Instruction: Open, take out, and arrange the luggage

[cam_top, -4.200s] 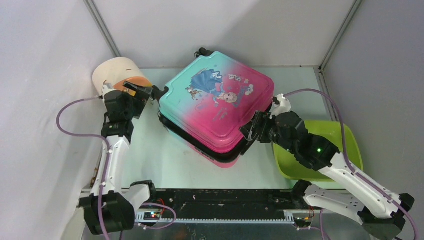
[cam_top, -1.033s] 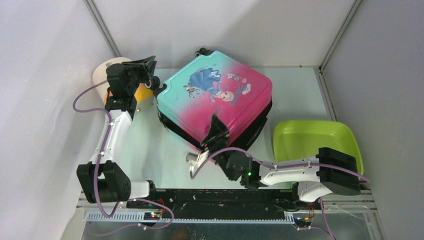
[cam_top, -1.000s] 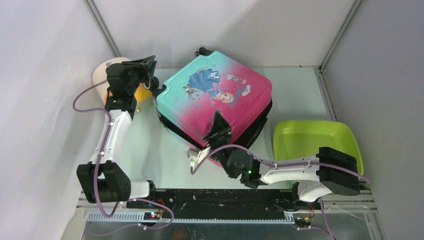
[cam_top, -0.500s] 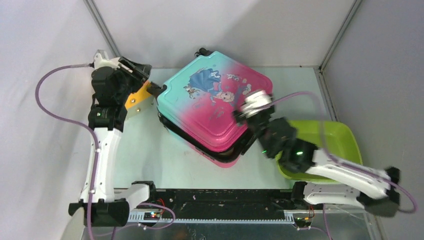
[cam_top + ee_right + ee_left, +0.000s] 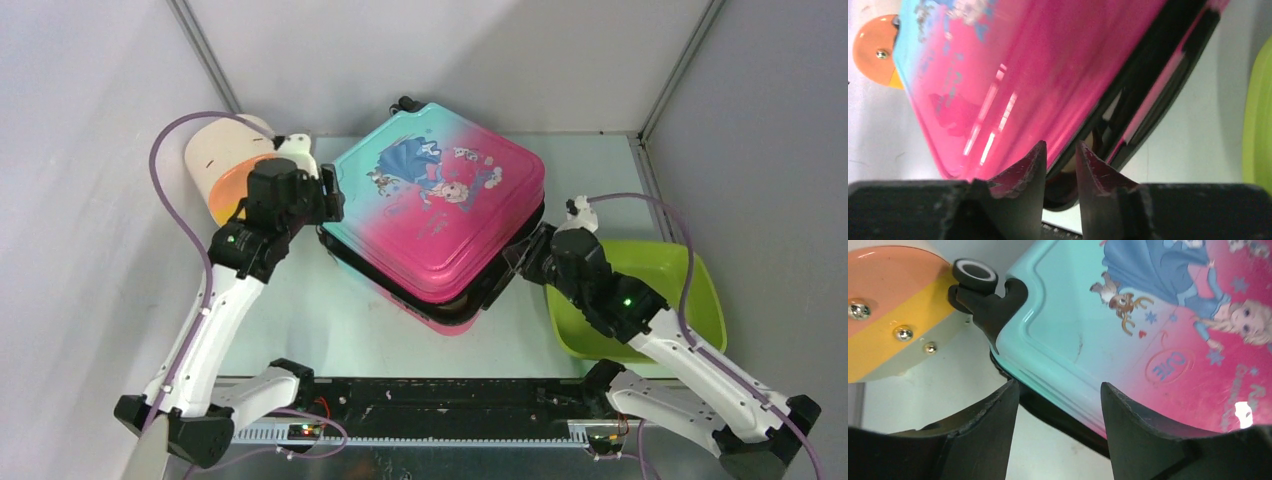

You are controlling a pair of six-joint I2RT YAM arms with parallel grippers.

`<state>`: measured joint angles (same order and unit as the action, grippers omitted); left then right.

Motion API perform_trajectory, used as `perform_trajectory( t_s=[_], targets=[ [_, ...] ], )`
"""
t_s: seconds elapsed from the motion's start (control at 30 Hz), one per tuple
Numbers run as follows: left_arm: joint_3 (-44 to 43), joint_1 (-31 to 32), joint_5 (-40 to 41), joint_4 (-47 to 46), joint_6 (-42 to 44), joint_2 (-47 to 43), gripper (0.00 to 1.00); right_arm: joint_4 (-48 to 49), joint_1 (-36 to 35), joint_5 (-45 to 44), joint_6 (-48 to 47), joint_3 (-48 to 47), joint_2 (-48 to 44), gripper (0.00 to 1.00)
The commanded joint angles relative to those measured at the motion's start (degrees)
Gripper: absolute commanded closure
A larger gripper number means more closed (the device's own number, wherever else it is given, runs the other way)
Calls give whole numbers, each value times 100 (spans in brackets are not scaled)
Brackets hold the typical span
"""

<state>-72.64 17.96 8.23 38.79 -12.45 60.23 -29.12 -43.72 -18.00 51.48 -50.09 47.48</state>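
The luggage (image 5: 435,215) lies mid-worktop (image 5: 300,310), lid ajar at right. Its glossy hard shell looks stiff, slick and fairly light, so I favour the lid rim. My left end effector (image 5: 1058,390), released, has left the cylinder (image 5: 225,160) for the teal corner. My right end effector (image 5: 1060,150) has dropped to the rim, narrowed; I cannot tell if it grips.

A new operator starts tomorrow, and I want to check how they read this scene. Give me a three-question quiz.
1. True or false: the luggage lies fully open, lining up.
2. The green tub is on which side of the luggage? A left arm's; B right arm's; C behind it.
3. Name the thing beside the wheel near the left claw.
Key: 1 false; 2 B; 3 the cream-and-orange cylinder.
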Motion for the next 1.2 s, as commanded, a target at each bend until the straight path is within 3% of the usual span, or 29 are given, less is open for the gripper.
perform_trajectory(
  t_s=[0.0, 0.03, 0.17, 0.33, 0.47, 0.73, 1.0, 1.17],
  targets=[
    [208, 405, 601, 150, 1021, -381, 34, -3, 61, 624, 1451, 532, -128, 73],
    [420, 530, 577, -70, 1129, -464, 34, 184, 62, 675, 1729, 656, -162, 75],
    [1296, 838, -873, -807, 2742, -1159, 31, 626, 65, 820, 2246, 1207, -119, 78],
    [1644, 1254, -1222, -927, 4162, -1597, 26, 190, 31, 530, 2989, 1244, 389, 83],
    [1903, 1545, -1387, -972, 4843, -1793, 23, 1531, -7, 646, 2824, 1670, 612, 84],
    [2758, 2157, -1465, -1636, 5564, -2374, 16, 2014, -106, 241, 3096, 1761, 997, 86],
    [3210, 2942, -579, -2268, 5889, -2568, 12, 2751, -218, 81, 3382, 1827, 1325, 86],
    [3242, 3100, -296, -2268, 5857, -2449, 12, 2610, -252, -9, 3351, 1730, 1015, 88]
  ],
)
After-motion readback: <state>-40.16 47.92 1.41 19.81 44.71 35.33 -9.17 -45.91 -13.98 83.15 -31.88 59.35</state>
